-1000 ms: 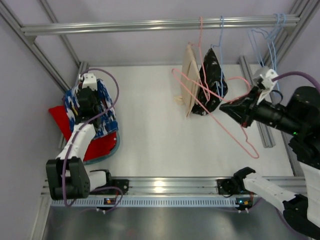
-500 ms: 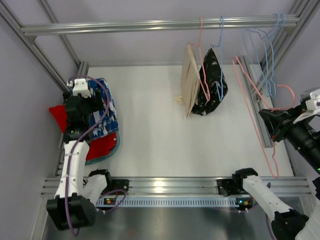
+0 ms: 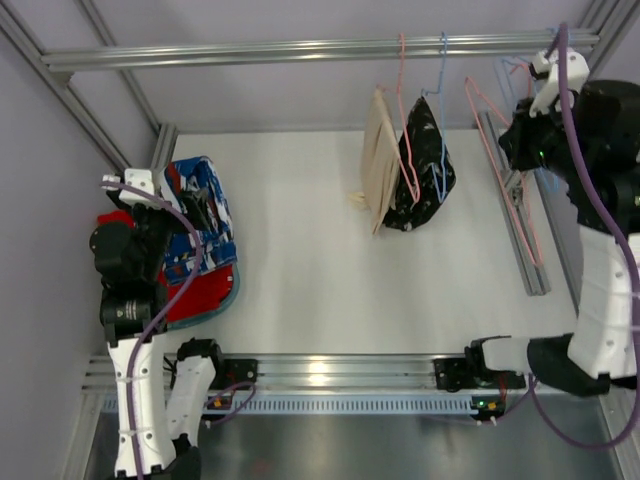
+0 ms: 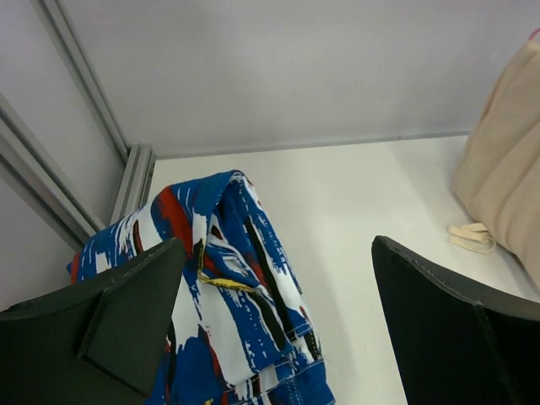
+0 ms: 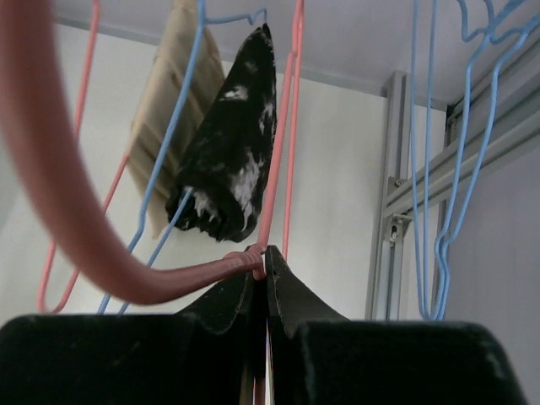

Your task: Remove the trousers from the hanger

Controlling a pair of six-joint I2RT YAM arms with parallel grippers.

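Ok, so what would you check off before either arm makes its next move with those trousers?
1. That the left gripper is open and holding nothing: ok.
2. That the blue trousers are off any hanger, lying on the red cloth: ok.
3. That the right gripper is shut on the pink hanger: ok.
4. That this hanger carries no clothing: ok.
5. That its hook sits over the rail: cannot tell.
6. That the beige trousers are off their hanger: not ok, they hang beside the black garment.
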